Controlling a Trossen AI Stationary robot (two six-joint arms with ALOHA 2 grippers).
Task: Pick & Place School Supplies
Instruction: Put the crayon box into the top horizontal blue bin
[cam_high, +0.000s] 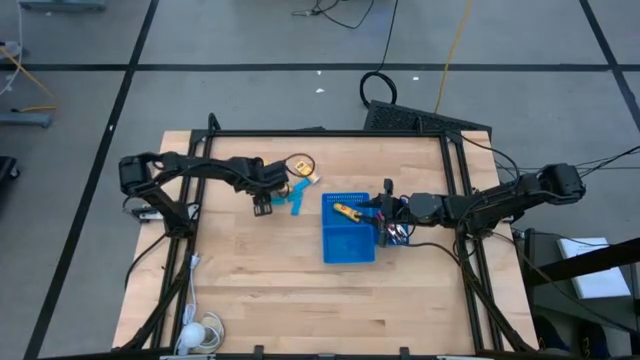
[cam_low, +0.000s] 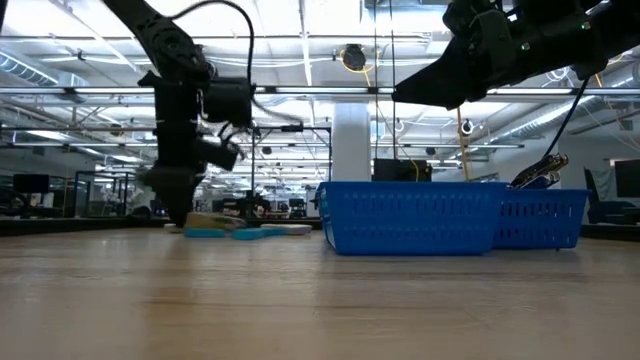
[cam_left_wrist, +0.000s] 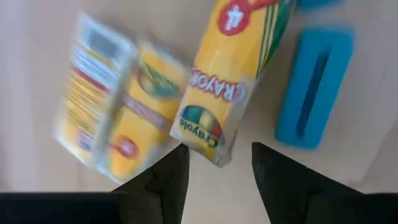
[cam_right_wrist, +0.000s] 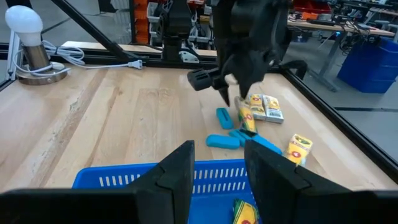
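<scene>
At the far left of the pale wooden worktop, near its front corner, a white lamp sits with its cord trailing along the black frame rail.

The left gripper hangs low over a cluster of school supplies on the left half of the wood. Its fingers stand apart with nothing between them; in the left wrist view a yellow crayon packet lies just beyond their tips, a second packet beside it and a light-blue plastic piece on the other side. From the right wrist view more of the pile shows: a pair of small packets, blue pieces on the boards, and one more yellow packet lying a little apart.

Toward the middle stands the blue basket, with an orange-yellow item lying inside near its back wall. The right gripper hovers at the basket's right edge; its fingers are parted and hold nothing. In the low view a dark metal-tipped tool pokes up over the basket's rim.

Around the worktop the floor is grey with dark lines, and cables run across it behind the table. Level across the wood, the room beyond is a large hall with bright ceiling lights and rows of benches.
</scene>
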